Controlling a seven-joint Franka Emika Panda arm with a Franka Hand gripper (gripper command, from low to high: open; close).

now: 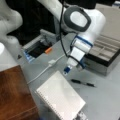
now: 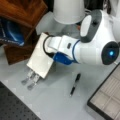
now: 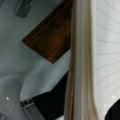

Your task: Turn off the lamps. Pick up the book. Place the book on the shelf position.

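- Gripper (image 1: 68,70): at the book's 12 o'clock edge in a front view; its fingers are hidden there, so clenched or released cannot be told.
- Book (image 1: 60,96): white, coil along its 8 o'clock side, beside the shelf position (image 1: 13,95), which sits at its 9 o'clock. The wrist view shows its page edge (image 3: 81,60) close up.
- Pen (image 1: 83,83): on the table (image 1: 105,100), at 3 o'clock of the book.
- Grey compartment case (image 1: 105,51): at 2 o'clock.
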